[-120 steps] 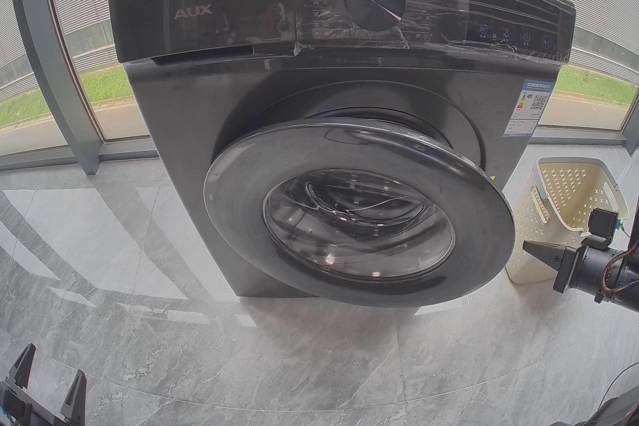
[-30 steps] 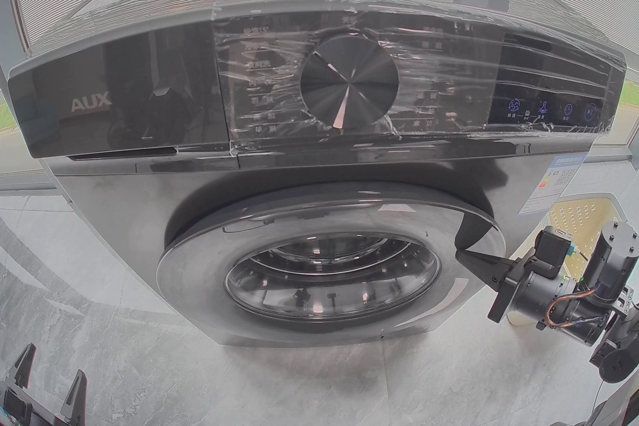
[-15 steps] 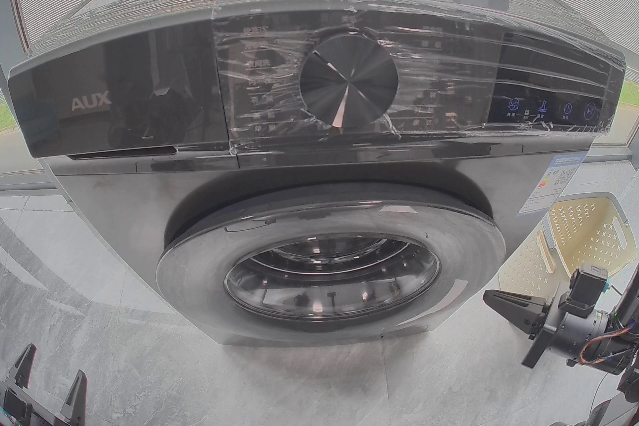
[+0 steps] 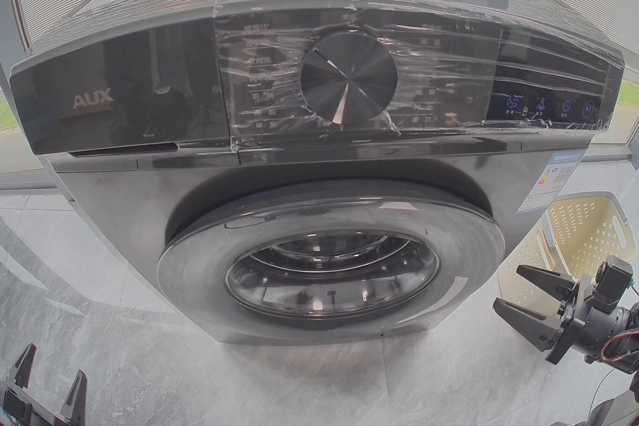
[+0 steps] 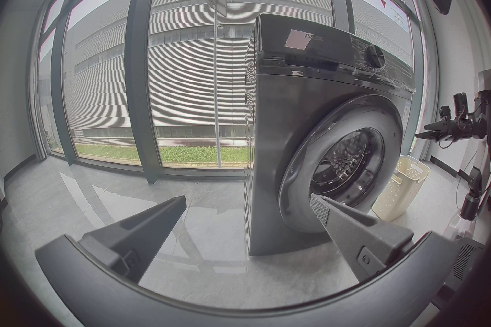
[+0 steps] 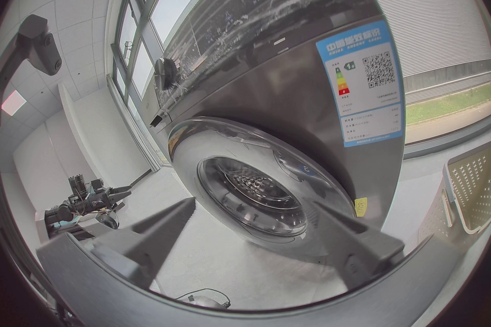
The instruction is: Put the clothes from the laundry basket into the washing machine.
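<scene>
Standing beside grey front-loading washing machine [image 4: 319,181], door shut: cream perforated plastic laundry basket [image 4: 589,227]. Jaws of right gripper [image 4: 509,287] and left gripper [image 4: 55,359] stand apart.

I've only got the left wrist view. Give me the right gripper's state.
Observer: The right gripper is open and holds nothing.
Operator: Now check inside the basket for clothes.
Observer: The basket shows a bare perforated inner wall in the head view. The right gripper hides its bottom, so I cannot tell what lies there.
</scene>
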{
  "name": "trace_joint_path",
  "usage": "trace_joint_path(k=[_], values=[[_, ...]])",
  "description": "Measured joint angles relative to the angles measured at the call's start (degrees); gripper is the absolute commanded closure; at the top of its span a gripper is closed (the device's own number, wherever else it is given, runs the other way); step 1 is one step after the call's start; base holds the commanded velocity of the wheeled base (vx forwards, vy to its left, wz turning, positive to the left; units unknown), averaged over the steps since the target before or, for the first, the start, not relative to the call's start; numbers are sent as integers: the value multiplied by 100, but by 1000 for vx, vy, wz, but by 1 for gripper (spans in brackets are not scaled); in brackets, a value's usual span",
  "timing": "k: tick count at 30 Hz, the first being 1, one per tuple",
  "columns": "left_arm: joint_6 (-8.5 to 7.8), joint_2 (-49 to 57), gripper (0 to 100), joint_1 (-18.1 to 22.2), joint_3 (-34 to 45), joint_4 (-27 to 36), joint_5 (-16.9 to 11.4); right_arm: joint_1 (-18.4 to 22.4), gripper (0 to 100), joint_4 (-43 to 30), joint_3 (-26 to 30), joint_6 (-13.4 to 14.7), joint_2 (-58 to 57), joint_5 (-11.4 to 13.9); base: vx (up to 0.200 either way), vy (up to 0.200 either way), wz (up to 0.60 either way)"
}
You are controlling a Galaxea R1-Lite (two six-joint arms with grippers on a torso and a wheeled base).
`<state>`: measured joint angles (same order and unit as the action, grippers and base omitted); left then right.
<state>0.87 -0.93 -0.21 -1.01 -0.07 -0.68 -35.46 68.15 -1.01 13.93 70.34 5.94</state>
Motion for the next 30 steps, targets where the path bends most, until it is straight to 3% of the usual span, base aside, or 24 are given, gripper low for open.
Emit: trace_joint_path(k=[7, 14, 21, 30], values=[[2, 0, 0, 5, 0, 0, -2, 335, 0, -71, 5, -52, -386, 84, -200, 0, 0], [2, 0, 0, 0, 0, 0, 0, 1019, 0, -566, 2, -245, -785, 132, -200, 0, 0], [0, 0, 0, 5, 0, 0, 17, 1880, 0, -1185, 0, -824, -1331, 165, 0, 0, 0], [0, 0, 0, 5, 0, 2, 28, 2566, 0, -2487, 0, -1022, -2853, 176, 0, 0, 0]])
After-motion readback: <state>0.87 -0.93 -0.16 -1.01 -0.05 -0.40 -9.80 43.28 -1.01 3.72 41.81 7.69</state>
